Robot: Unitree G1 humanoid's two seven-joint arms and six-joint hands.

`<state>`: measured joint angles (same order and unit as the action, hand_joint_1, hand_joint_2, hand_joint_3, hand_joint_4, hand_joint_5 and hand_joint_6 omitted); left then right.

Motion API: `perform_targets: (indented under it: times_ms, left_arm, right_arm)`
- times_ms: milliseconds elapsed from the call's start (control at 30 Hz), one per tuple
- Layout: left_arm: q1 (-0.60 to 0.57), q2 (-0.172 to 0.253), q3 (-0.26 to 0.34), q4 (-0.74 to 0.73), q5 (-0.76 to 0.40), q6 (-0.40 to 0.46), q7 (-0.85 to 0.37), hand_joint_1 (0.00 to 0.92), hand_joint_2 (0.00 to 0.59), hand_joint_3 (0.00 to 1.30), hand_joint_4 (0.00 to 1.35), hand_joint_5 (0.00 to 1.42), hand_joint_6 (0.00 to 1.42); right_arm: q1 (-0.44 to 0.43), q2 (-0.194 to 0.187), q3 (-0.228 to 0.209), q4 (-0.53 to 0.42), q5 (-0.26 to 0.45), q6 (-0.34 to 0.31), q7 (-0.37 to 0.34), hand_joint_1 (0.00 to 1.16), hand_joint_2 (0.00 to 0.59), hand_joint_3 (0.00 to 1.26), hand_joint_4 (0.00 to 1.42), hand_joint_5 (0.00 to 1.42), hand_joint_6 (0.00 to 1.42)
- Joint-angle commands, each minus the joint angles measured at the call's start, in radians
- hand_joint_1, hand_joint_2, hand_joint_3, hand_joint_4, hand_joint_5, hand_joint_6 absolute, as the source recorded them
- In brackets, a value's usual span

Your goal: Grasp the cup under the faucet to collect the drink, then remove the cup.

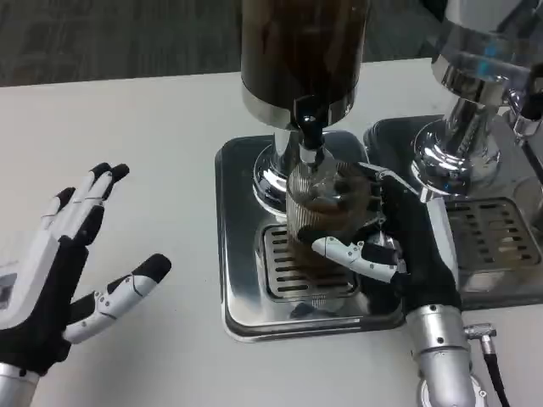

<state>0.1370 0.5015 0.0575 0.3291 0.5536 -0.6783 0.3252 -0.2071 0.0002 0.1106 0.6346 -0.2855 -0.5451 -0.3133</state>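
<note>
Head view: my right hand [373,233] is gripping the ribbed glass cup [321,212] beneath the faucet [309,127] to catch the drink, while my left hand [72,263], fingers spread, is waiting well left of the dispenser [304,51].

white table [153,119], two steel dispenser bases [242,246]

No readable text or labels (none on the dispensers)

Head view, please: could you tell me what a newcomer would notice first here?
First, the dark drink dispenser at top centre, its tap right above a clear ribbed cup on the metal drip tray. The right robot hand wraps around that cup from the right. At left, the left robot hand hovers over the white table, fingers spread, holding nothing.
</note>
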Motion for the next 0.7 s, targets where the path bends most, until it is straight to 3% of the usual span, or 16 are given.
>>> perform_targets:
  times_ms: [33, 700]
  left_arm:
    - [-0.004, 0.009, -0.011, 0.001, -0.011, -0.005, -0.01, 0.0, 0.165, 0.09, 0.0, 0.12, 0.02]
    - [-0.022, 0.039, -0.043, 0.005, 0.021, -0.021, -0.005, 0.0, 0.166, 0.09, 0.0, 0.1, 0.01]
  right_arm:
    - [0.013, 0.0, -0.003, -0.063, -0.02, -0.039, -0.039, 1.06, 0.161, 0.53, 0.55, 0.65, 0.92]
    - [0.135, -0.023, 0.0, -0.208, -0.077, -0.002, -0.054, 1.04, 0.151, 0.54, 0.56, 0.69, 1.02]
